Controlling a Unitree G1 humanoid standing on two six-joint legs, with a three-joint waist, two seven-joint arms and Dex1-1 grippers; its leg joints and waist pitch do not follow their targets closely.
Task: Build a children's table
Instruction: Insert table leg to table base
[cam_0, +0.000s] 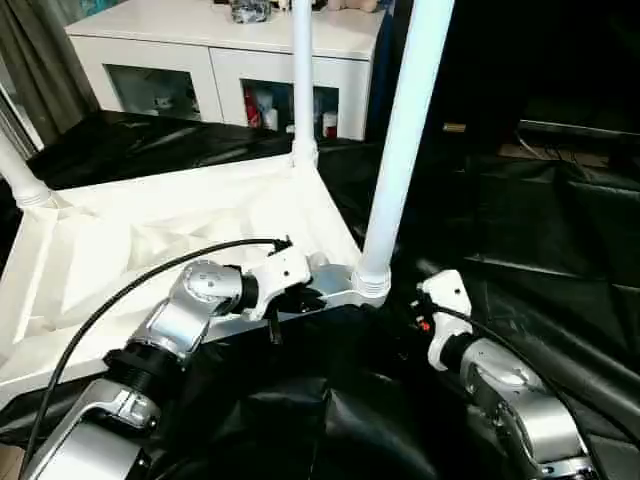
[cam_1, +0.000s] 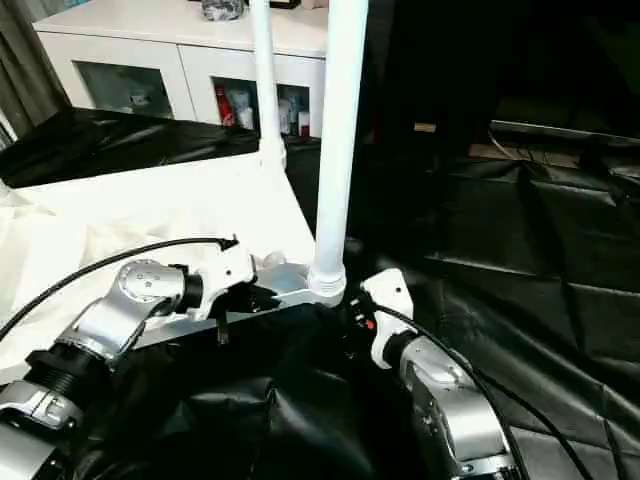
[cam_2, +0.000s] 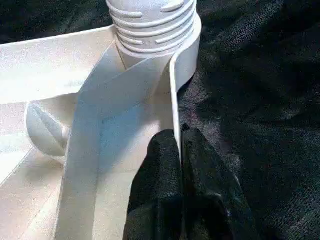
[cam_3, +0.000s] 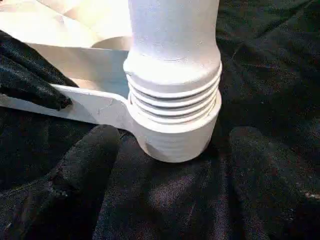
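L end effector (cam_2: 180, 150) pinched shut on rim of upturned children's table (cam_0: 150, 240); R end effector (cam_3: 175, 165) wide open, holding nothing (fingers either side of near corner leg (cam_0: 405, 140)).

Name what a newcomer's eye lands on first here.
The upside-down white tabletop on black sheeting, with legs standing up from its corners; the near leg rises tall at centre. The left gripper pinches the tabletop's rim beside that leg's threaded base, while the open right gripper faces the socket.

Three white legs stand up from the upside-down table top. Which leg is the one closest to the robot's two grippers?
The near-corner leg, thickest in view, standing in the socket between the left gripper and the right gripper. The other two stand at the far corners.
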